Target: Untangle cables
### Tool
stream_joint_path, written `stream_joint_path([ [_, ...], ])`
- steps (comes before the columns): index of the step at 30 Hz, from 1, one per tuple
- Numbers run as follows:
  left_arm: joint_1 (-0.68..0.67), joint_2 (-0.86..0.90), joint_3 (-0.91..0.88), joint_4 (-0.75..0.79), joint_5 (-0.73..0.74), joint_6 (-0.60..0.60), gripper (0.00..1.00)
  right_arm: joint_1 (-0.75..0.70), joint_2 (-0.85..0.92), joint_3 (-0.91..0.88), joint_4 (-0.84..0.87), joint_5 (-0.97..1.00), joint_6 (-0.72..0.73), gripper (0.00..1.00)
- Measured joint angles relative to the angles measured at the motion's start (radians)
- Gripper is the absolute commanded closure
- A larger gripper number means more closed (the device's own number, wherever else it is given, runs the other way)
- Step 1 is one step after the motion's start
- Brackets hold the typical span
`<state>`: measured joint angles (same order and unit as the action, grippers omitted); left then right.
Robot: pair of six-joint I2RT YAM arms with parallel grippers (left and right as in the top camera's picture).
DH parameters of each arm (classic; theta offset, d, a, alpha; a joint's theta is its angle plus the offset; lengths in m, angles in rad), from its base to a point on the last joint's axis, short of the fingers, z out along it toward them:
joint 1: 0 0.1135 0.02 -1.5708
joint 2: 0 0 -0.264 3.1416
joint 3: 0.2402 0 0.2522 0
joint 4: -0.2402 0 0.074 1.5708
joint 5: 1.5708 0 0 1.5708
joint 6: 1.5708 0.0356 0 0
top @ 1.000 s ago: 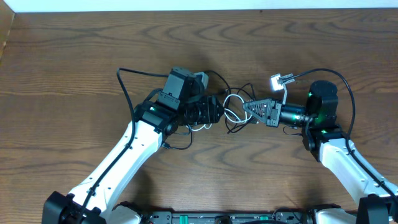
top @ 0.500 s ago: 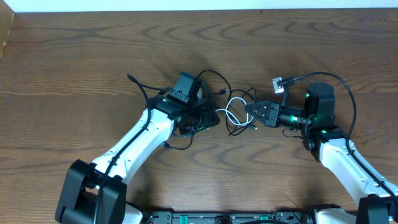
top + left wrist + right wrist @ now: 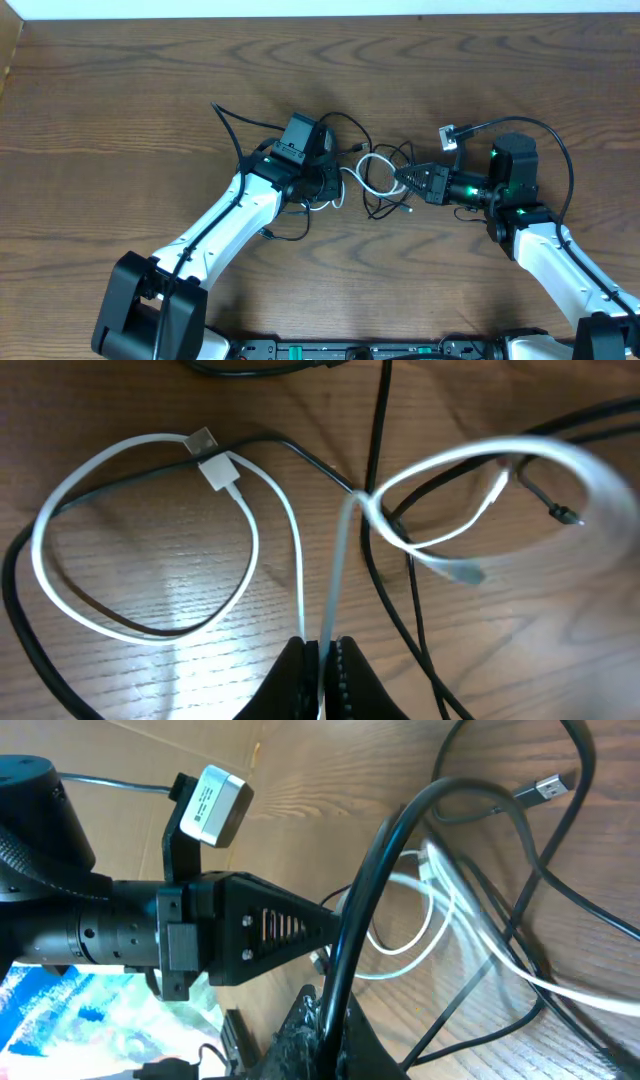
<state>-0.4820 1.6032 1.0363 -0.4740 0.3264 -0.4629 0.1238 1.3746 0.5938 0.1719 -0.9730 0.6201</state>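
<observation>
White cable [image 3: 298,550], black cable [image 3: 378,410], brown wood-grain table [image 3: 120,90].

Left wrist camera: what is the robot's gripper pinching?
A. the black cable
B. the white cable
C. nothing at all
B: the left gripper is shut on the white cable, which runs up from between its fingers.

Lighting: bright, even, from overhead; shadows soft.
Left wrist view: glare patch on table [image 3: 190,605] at 8 o'clock; white cable [image 3: 530,448] loop motion-blurred at 2 o'clock. Right wrist view sharp.
</observation>
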Motion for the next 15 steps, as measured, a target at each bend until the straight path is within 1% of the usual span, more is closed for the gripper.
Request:
stream_joint_path([
  [4, 0.003, 0.000, 0.000, 0.000, -0.007, 0.027, 0.92, 0.000, 0.000, 0.000, -0.064, 0.035, -0.023, 0.99],
  [7, 0.027, -0.018, 0.000, -0.012, -0.010, 0.050, 0.92, 0.001, 0.000, 0.002, -0.191, 0.114, -0.054, 0.98],
  [10, 0.098, -0.081, 0.002, -0.038, -0.010, 0.061, 0.92, 0.002, -0.001, 0.002, -0.357, 0.272, -0.074, 0.96],
  [11, 0.131, -0.112, 0.005, -0.043, -0.003, 0.065, 0.93, 0.002, 0.000, 0.003, -0.386, 0.303, -0.074, 0.95],
  [12, 0.165, -0.145, 0.010, -0.042, 0.008, 0.067, 0.92, 0.002, 0.000, 0.000, -0.444, 0.378, -0.079, 0.95],
  [15, 0.277, -0.252, 0.037, 0.005, 0.080, 0.059, 0.92, 0.002, 0.000, 0.000, -0.536, 0.529, -0.084, 0.94],
])
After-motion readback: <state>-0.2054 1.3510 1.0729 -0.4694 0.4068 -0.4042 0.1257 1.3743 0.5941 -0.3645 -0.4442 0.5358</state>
